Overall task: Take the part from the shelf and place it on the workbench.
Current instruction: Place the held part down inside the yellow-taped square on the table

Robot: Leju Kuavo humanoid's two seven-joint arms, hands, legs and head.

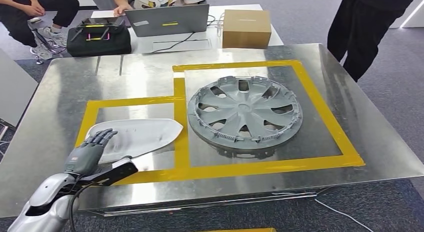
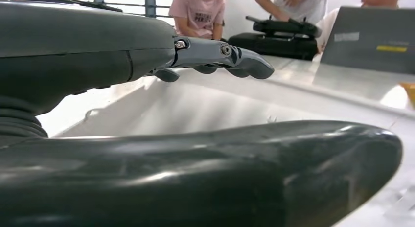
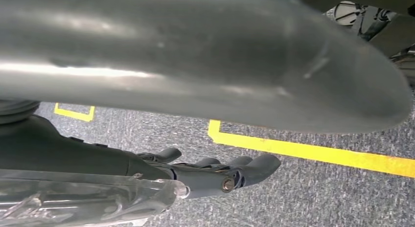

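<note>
A white curved shell part lies on the steel workbench, inside the left yellow-taped box. My left hand hovers at the part's near-left end with its fingers stretched flat over it. Its dark thumb reaches along the near edge. In the left wrist view the fingers stay straight, with a gap to the white part below them, and the thumb lies in front. My right hand hangs over grey carpet with loosely extended fingers and holds nothing.
A grey wheel cover lies in the larger yellow-taped box to the right of the part. Behind the bench a table carries a laptop, a cardboard box and a black case. People sit there, and one person stands at the far right corner.
</note>
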